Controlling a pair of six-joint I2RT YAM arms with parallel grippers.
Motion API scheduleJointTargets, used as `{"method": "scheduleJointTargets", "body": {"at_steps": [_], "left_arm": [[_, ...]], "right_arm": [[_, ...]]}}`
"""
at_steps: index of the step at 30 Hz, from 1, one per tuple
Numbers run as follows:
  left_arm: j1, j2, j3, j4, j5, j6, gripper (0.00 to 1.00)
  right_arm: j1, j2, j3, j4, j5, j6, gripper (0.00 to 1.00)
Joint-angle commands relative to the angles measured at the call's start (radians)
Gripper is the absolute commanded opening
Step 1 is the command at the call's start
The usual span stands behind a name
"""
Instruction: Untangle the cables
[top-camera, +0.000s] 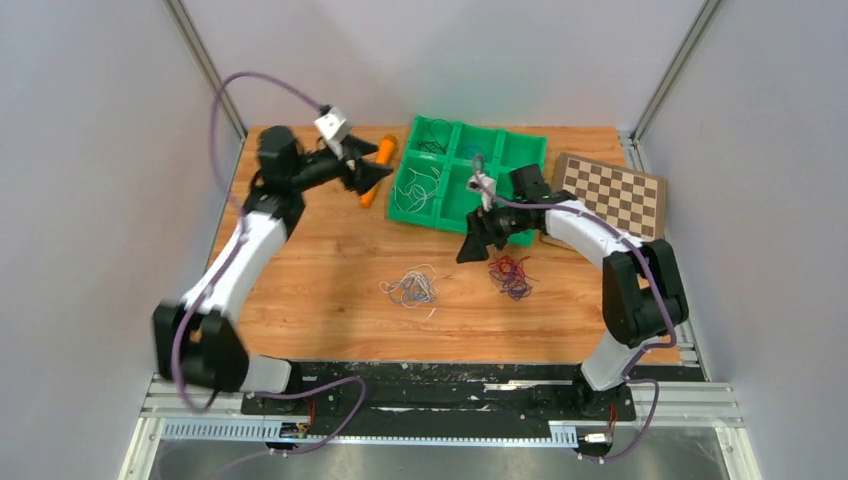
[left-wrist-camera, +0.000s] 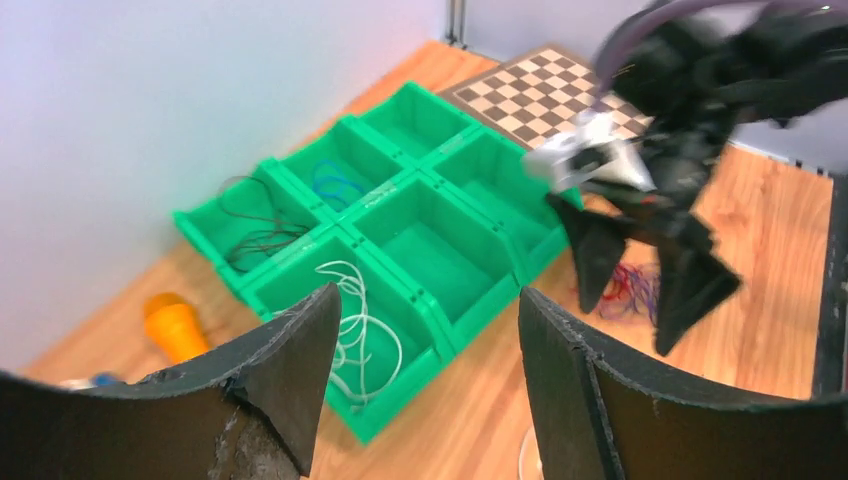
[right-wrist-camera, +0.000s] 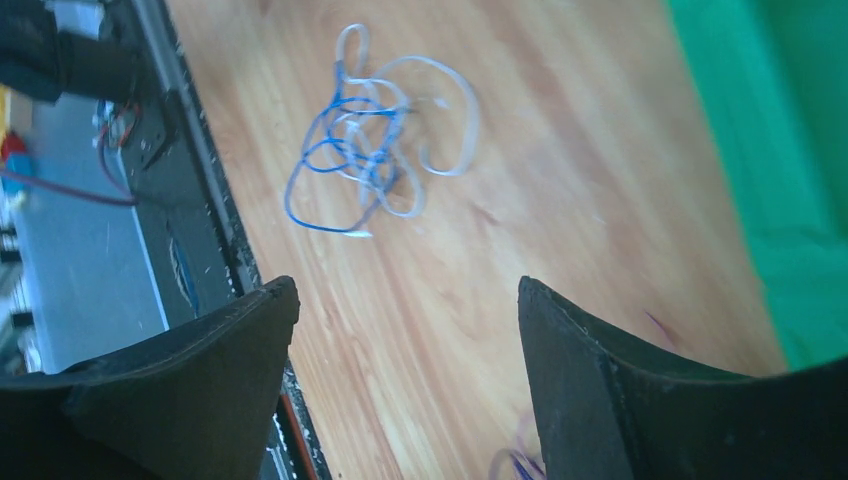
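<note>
Top external view: thin white-and-blue wire clump (top-camera: 409, 287) and red-and-purple wire clump (top-camera: 511, 275) lie apart on the wooden table (top-camera: 300, 290). Right gripper (top-camera: 480, 245), released and empty, hangs beside the latter. Left gripper (top-camera: 372, 178), released, sits near the green compartment tray (top-camera: 418, 218).

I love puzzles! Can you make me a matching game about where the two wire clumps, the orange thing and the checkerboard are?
Things:
1. red-purple clump
2. white-blue clump
3. orange thing
4. checkerboard

Places:
A. right of the green tray
B. left of the tray
C. on bare wood, the left-hand clump
D. on bare wood, the right-hand clump

Pairs: 1-D, 2-C, 3-B, 4-A
</note>
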Motion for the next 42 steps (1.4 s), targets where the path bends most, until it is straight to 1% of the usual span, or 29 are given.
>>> {"method": "scheduleJointTargets", "body": {"at_steps": [1, 2, 3, 4, 5, 7, 8, 9, 10, 13, 14, 15, 16, 19, 20, 25, 30, 37, 42], "left_arm": [[0.023, -0.4, -0.325, -0.372, 0.151, 0.319, 0.75], [0.026, -0.456, -0.37, -0.412, 0.145, 0.349, 0.76], [0.027, -0.556, -0.466, -0.466, 0.137, 0.389, 0.77], [0.027, -0.606, -0.508, -0.484, 0.132, 0.407, 0.78], [0.027, -0.697, -0.588, -0.513, 0.128, 0.441, 0.78], [0.026, -0.806, -0.68, -0.542, 0.127, 0.483, 0.79], [0.025, -0.834, -0.704, -0.545, 0.121, 0.49, 0.79], [0.023, -0.878, -0.742, -0.548, 0.112, 0.509, 0.79], [0.015, -0.893, -0.756, -0.558, 0.107, 0.523, 0.79], [-0.034, -0.914, -0.801, -0.578, 0.066, 0.643, 0.73], [-0.045, -0.913, -0.81, -0.575, 0.059, 0.696, 0.71], [-0.075, -0.908, -0.828, -0.567, 0.035, 0.721, 0.67], [-0.09, -0.902, -0.838, -0.546, 0.017, 0.76, 0.66], [-0.149, -0.888, -0.889, -0.464, -0.062, 0.809, 0.6], [-0.155, -0.88, -0.896, -0.421, -0.07, 0.824, 0.59], [-0.212, -0.814, -0.893, -0.349, -0.085, 0.884, 0.56], [-0.29, -0.722, -0.886, -0.241, -0.127, 0.94, 0.58], [-0.389, -0.624, -0.884, -0.173, -0.138, 1.041, 0.58], [-0.422, -0.53, -0.868, -0.15, -0.182, 1.103, 0.54]], "right_arm": [[0.186, 0.082, 0.019, 0.08, 0.05, 0.012, 0.78], [0.224, 0.11, 0.033, 0.089, 0.065, 0.017, 0.78], [0.256, 0.137, 0.047, 0.099, 0.082, 0.027, 0.78], [0.281, 0.167, 0.062, 0.112, 0.097, 0.038, 0.78], [0.312, 0.197, 0.076, 0.125, 0.115, 0.05, 0.78], [0.348, 0.253, 0.108, 0.143, 0.149, 0.069, 0.78], [0.36, 0.283, 0.126, 0.145, 0.155, 0.075, 0.74], [0.37, 0.308, 0.145, 0.146, 0.16, 0.08, 0.69], [0.376, 0.326, 0.16, 0.146, 0.158, 0.087, 0.6], [0.381, 0.33, 0.172, 0.149, 0.108, 0.098, 0.31], [0.381, 0.316, 0.164, 0.152, 0.084, 0.098, 0.24], [0.381, 0.302, 0.157, 0.157, 0.057, 0.096, 0.18], [0.381, 0.286, 0.148, 0.16, 0.029, 0.093, 0.14], [0.383, 0.252, 0.133, 0.161, -0.018, 0.093, 0.01], [0.385, 0.244, 0.128, 0.16, -0.027, 0.096, 0.0], [0.398, 0.225, 0.11, 0.163, -0.063, 0.108, 0.0], [0.406, 0.224, 0.099, 0.171, -0.077, 0.126, 0.0], [0.406, 0.233, 0.096, 0.182, -0.096, 0.146, 0.0], [0.407, 0.238, 0.096, 0.187, -0.122, 0.159, 0.0]]}}
